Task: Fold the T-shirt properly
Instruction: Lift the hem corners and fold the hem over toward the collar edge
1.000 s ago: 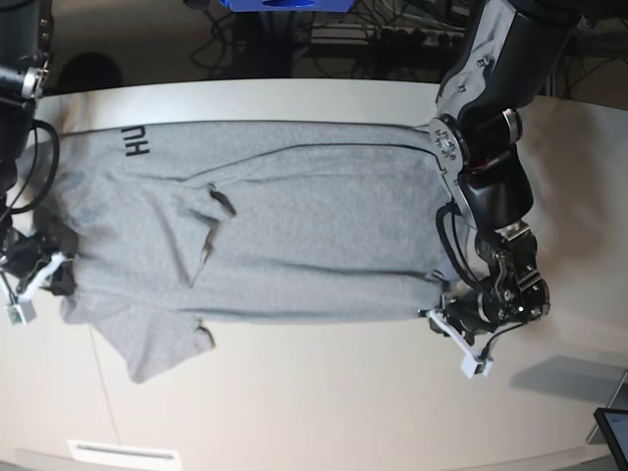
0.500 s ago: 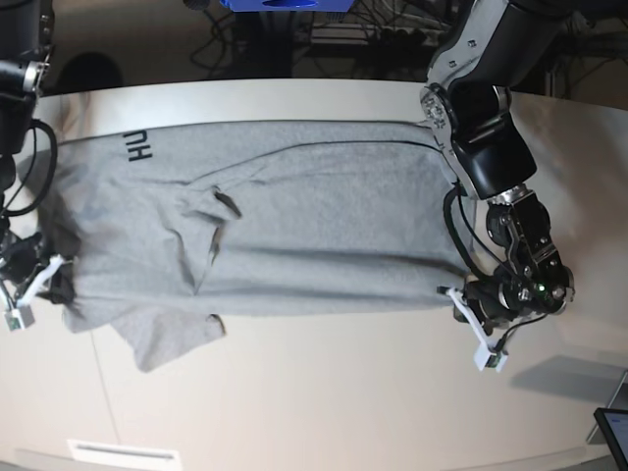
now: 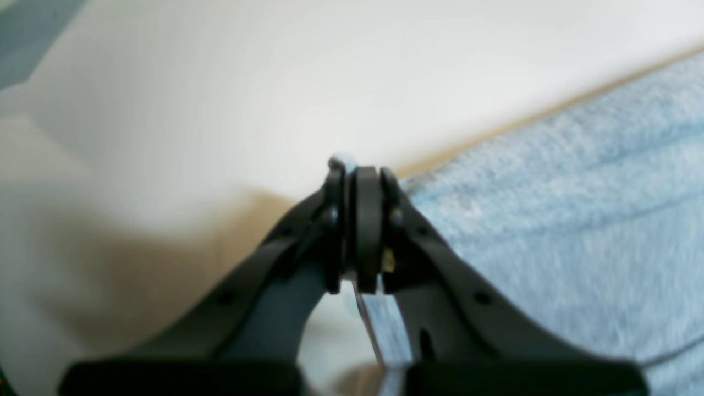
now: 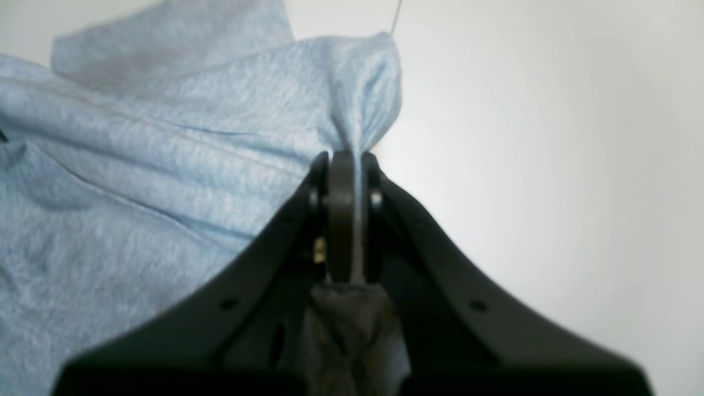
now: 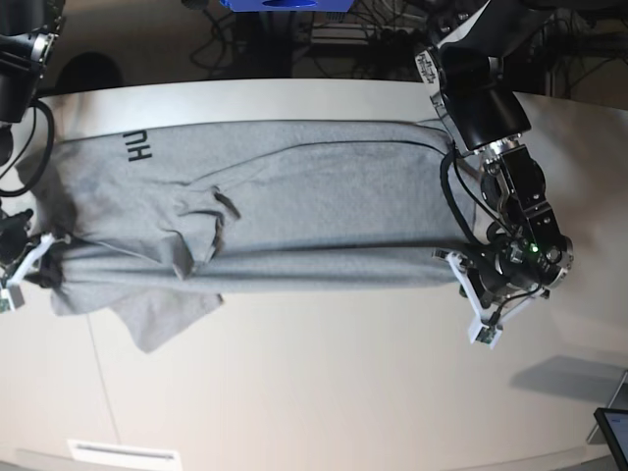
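Observation:
The heather-grey T-shirt [image 5: 314,211] lies lengthwise across the white table [image 5: 324,392], with black letters [image 5: 137,147] at its far left. Its near long edge is lifted and drawn inward, and a sleeve [image 5: 162,314] hangs out below it. At the right, my left gripper [image 5: 454,263] is shut on the hem corner. The left wrist view shows that left gripper [image 3: 356,171] pinching a thin edge of the T-shirt [image 3: 561,220]. On the left side, my right gripper [image 5: 41,260] is shut on the shoulder end. In the right wrist view the right gripper [image 4: 346,158] clamps a bunched fold of the T-shirt [image 4: 165,165].
A dark tablet corner [image 5: 614,432] sits at the table's near right edge. A white label [image 5: 123,453] lies at the near left edge. Behind the table are a blue object [image 5: 285,4] and cables.
Both grippers have lifted the shirt's near edge higher above the table. The left arm has also shifted right, and the fabric between the grippers is tauter.

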Robot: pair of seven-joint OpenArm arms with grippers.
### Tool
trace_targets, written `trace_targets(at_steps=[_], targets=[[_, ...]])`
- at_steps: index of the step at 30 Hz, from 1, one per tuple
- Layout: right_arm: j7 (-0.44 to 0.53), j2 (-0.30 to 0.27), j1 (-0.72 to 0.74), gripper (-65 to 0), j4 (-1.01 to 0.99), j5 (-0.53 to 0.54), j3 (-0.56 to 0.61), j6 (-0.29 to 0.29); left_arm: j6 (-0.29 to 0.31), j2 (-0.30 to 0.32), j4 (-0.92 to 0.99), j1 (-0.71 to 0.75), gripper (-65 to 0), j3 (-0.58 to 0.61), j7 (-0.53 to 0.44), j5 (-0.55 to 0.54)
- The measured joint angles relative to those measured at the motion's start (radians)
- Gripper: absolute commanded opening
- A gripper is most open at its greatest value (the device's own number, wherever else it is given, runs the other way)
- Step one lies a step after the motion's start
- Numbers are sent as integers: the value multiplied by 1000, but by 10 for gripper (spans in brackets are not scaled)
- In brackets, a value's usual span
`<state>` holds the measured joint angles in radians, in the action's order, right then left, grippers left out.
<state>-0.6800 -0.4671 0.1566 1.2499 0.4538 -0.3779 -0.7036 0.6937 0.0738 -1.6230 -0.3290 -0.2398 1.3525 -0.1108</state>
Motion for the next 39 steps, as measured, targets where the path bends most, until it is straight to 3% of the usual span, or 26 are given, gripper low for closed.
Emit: trace_targets(at_steps=[8,16,28,37,39], targets=[[-82,19,-61,-649,81,8,-109,-3,0,-19,-77,83,-650,3,5,-13],[-149,27,-97,-649,87,3,-114,-2,0,-18,-117,183,-650,59,9,-1],[-187,88,-137,-641,82,-8,-161,5,0,-15,-126,238,-650,98,9,3],[-183,91,-138,-635,45,-4,-166,5,0,-9,-120,251,-650,99,9,10],[-182,91,-138,-605,27,-3,-166,5,0,-10,-120,253,-650,99,9,9]])
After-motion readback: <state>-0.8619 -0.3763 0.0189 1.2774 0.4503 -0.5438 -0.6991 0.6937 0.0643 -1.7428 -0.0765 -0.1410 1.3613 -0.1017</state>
